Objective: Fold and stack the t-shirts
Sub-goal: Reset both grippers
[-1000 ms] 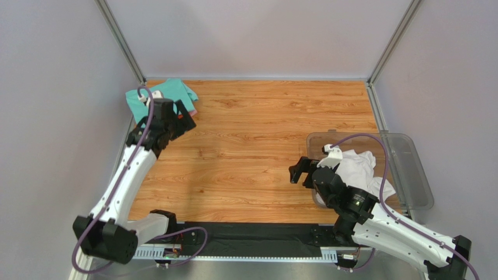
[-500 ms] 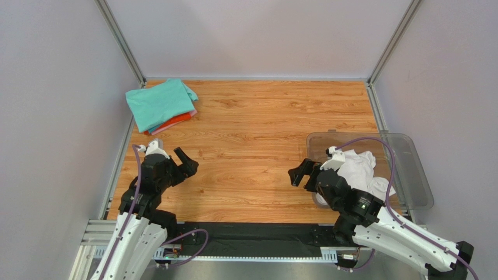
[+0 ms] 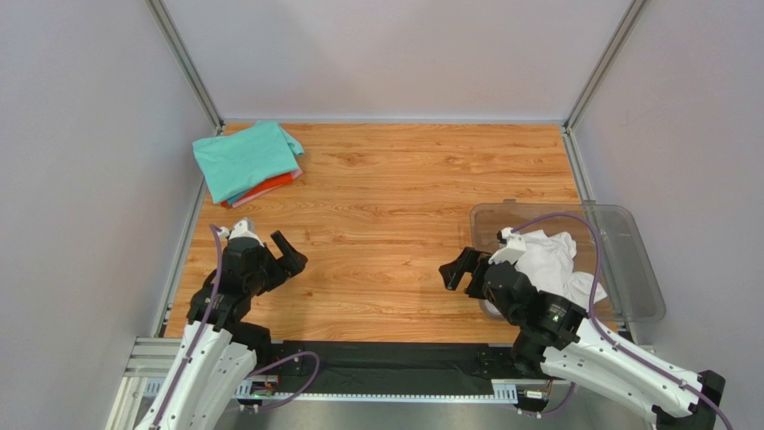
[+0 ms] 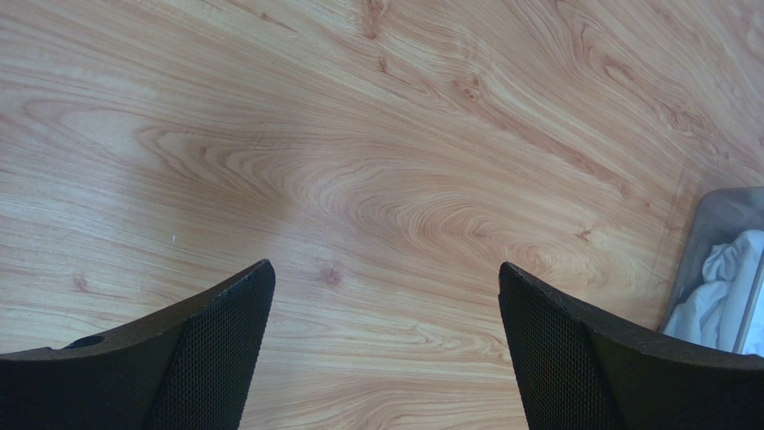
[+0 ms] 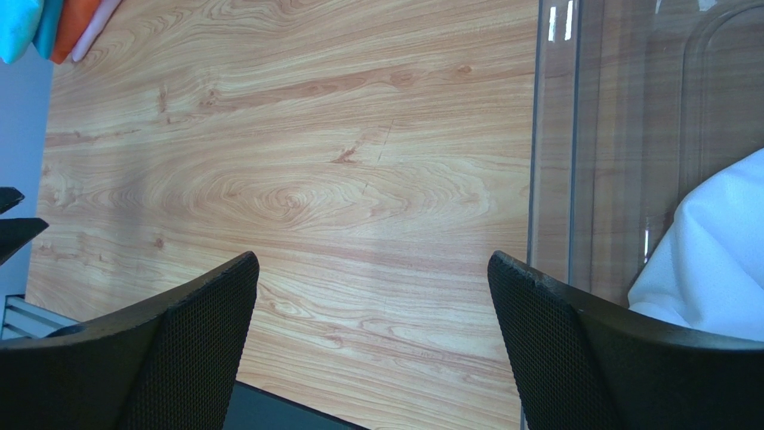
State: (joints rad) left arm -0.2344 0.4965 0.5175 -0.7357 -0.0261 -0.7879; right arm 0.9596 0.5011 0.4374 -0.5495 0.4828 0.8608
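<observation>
Evidently left tool (image 3: pixel 291 253) and right tool (image 3: pixel 455 269) gape empty; white t-shirt (image 3: pixel 547 255) in clear bin (image 3: pixel 629 255) looks limp, light: pinch a raised fold.

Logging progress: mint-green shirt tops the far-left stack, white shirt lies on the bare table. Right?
No: the white shirt lies in the clear bin, not on the bare table; the top view shows it. The mint-green shirt does top the far-left stack.
</observation>
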